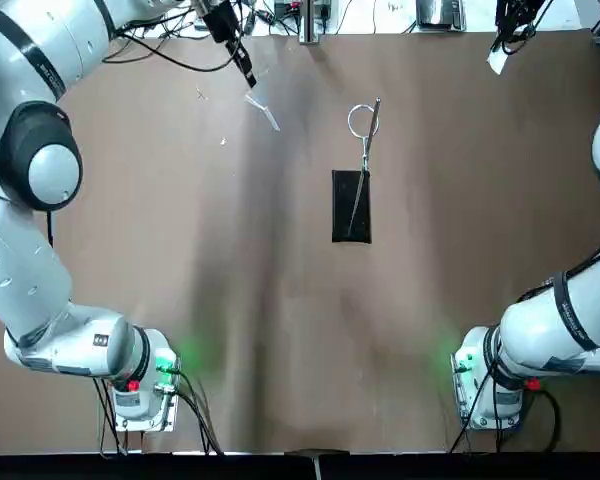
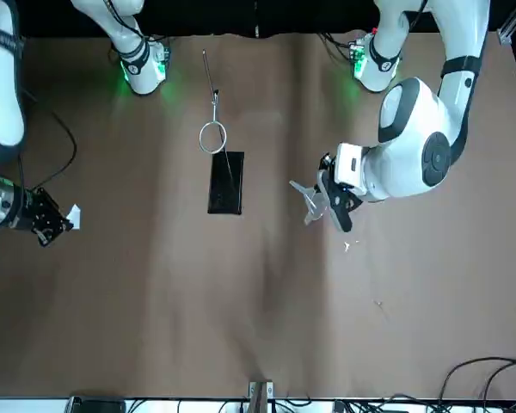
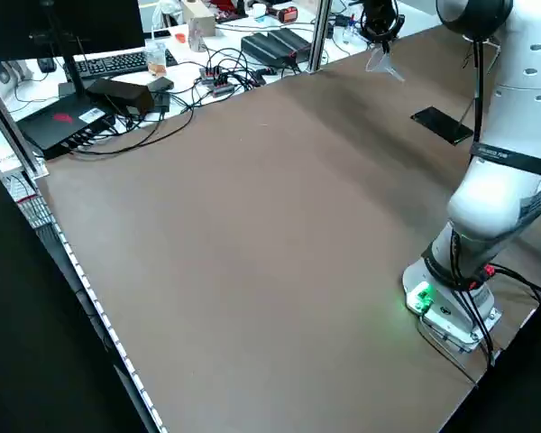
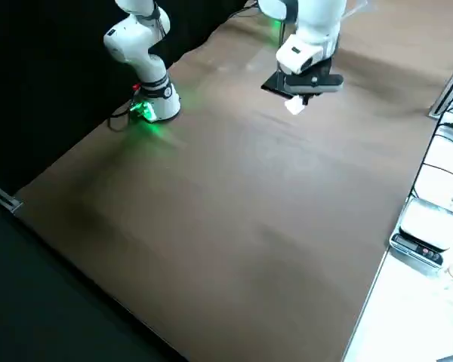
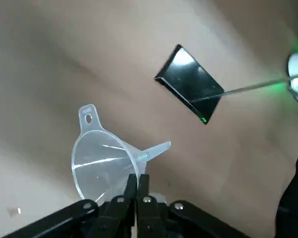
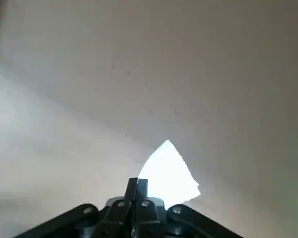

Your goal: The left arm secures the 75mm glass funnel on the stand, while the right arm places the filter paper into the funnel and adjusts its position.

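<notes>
Take the stand point(image 1: 351, 204) as your landmark: black base plate flat on the brown table point(image 1: 280, 330) near the middle, thin rod rising from it with the wire ring at the end. In the top view the ring sits on the far side of the plate, away from the arm bases, and nothing is in it.

Your left gripper point(image 5: 137, 184) is pinched shut on the glass funnel point(image 5: 105, 159), fingers together on the rim of the cone. The funnel is off the table and tilted, stem pointing sideways toward the stand, small tab with a hole on the opposite rim. In the top view the funnel point(image 1: 261, 106) is left of the stand's ring and slightly farther from the bases, well apart from it, not touching rod or ring. The front view shows the same: left gripper point(image 2: 334, 200) with funnel point(image 2: 308, 200) beside the base plate, a clear gap between them. The left arm point(image 1: 40, 200) reaches from its green-lit base at the near left up along the left edge of the table.

Your right gripper point(image 6: 137, 187) is closed on the filter paper point(image 6: 167, 173), a white folded wedge sticking out past the fingertips. In the top view the paper point(image 1: 497, 61) is far right of the stand, near the table's far right corner, well apart from ring and funnel. The front view shows the right gripper point(image 2: 55, 220) holding the paper point(image 2: 72, 215) out near the table edge, level with the base plate. The right arm point(image 1: 560, 320) comes up from its green-lit base at the near right.
</notes>
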